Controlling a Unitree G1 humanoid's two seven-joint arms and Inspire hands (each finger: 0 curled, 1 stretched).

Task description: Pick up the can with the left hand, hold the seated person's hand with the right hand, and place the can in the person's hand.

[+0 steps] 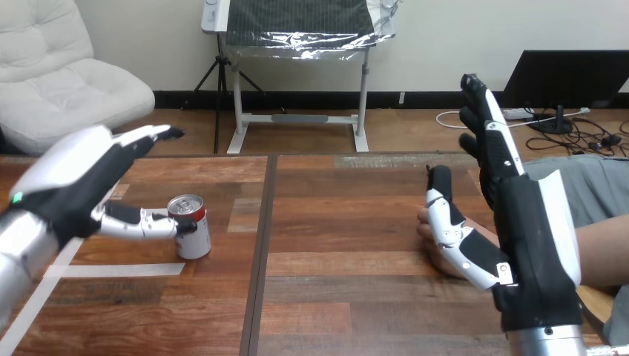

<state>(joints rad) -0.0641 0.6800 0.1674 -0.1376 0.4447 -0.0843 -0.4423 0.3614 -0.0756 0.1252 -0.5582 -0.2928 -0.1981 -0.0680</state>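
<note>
can: a red and silver can (pixel 190 228) stands upright on the left half of the bench (pixel 348 222), with its top rim in view. it is just beyond a strip of white tape (pixel 111 271) laid across the boards.
left hand: the left hand (pixel 81 178) comes in from the lower left edge and is raised above the bench to the left of the can, with its white back turned upward.
left fingers: the fingers (pixel 141 137) are straight and lie close together, pointing to the upper right. they are higher than the can's top and apart from it.
left thumb: the thumb (pixel 137 221) stretches low toward the can, its tip at the can's upper side. whether it touches or stops just short cannot be told. nothing is gripped.
right hand: the right hand (pixel 530 230) rises from the lower right edge and stands on edge over the right half of the bench, with its black and white back toward the camera.
right fingers: these are straight and pressed together, point up and away, and hold nothing.
right thumb: this thumb (pixel 449 219) reaches out to the left and passes in front of the person's hand (pixel 436 256).
person's hand: it is low over the bench and partly hidden behind the right thumb and palm. the forearm (pixel 604 252) runs in from the right edge.
contact: the right thumb is raised in front of the person's hand. it cannot be told whether it touches that hand.
separation: the can and the person's hand are well apart, with the dark seam (pixel 263 245) of the bench between them.
</note>
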